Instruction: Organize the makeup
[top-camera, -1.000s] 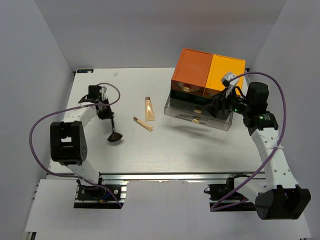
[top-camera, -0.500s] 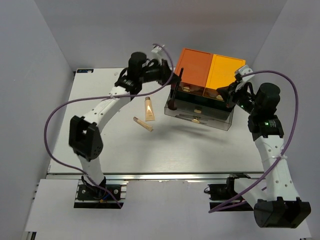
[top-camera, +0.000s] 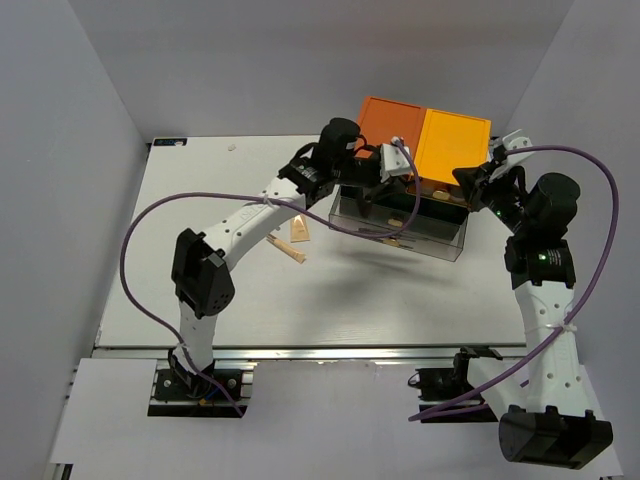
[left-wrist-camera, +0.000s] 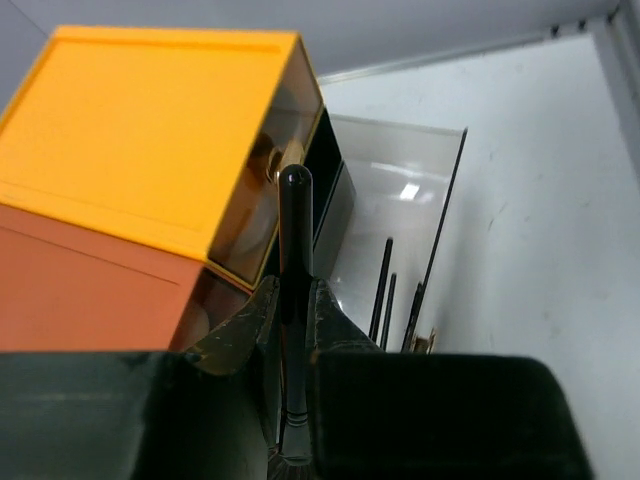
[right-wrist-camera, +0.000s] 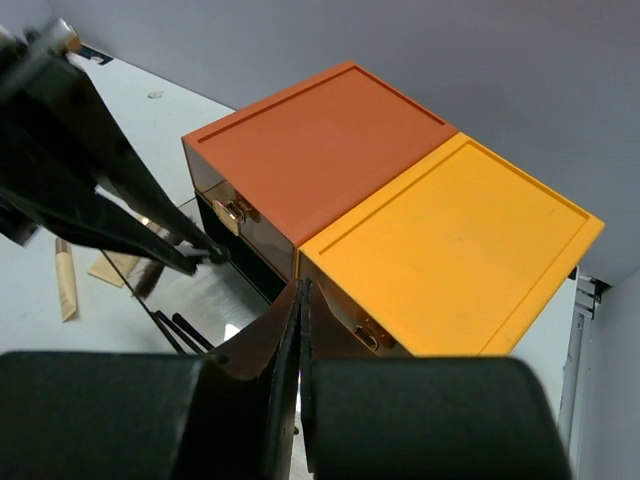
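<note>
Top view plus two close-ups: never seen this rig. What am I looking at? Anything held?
Two robot arms bolted to a table. The wide picture comes from a fixed camera above; each close-up comes from a camera on one wrist. The left gripper is shut on a black brush by the orange box, whose clear drawer is pulled out with pencils inside. The right gripper is shut and holds nothing. A tube and a stick lie on the table.
</note>
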